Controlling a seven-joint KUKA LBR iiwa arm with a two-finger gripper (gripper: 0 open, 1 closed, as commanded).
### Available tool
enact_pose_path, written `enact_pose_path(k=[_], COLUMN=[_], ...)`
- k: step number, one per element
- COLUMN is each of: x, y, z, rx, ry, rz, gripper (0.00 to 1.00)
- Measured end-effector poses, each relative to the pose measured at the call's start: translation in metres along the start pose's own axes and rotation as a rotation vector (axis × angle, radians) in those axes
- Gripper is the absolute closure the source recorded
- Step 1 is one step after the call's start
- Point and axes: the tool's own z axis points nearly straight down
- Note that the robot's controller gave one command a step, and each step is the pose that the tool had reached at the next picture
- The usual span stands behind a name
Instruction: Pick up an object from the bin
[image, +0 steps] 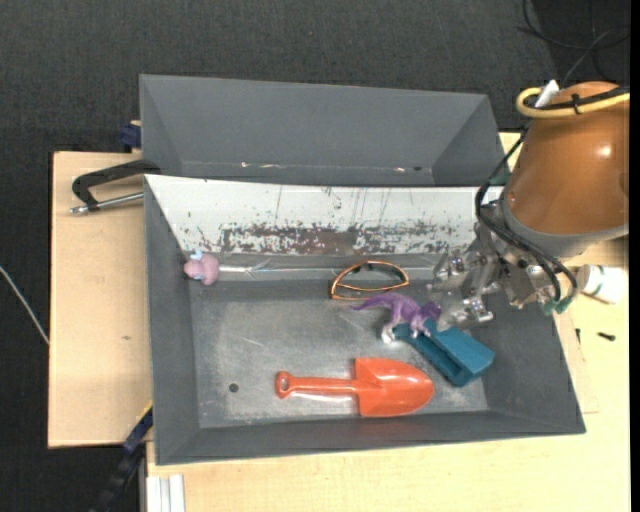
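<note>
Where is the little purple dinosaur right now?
In the camera view the purple dinosaur sits right of the middle of the bin, between the orange loop and the teal block, the gripper just to its right.

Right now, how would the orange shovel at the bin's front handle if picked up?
The orange shovel looks like moulded plastic: probably light and stiff. Its sheen suggests it may slip. Held by the thin handle, the broad blade may tip it.
</note>
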Motion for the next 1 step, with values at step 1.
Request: enact_pose_path(k=[1], x=[-0.0007], y=[0.0313], z=[0.0482], rx=[0.001], ry=[-0.002], rz=[0.003], gripper=[1.00])
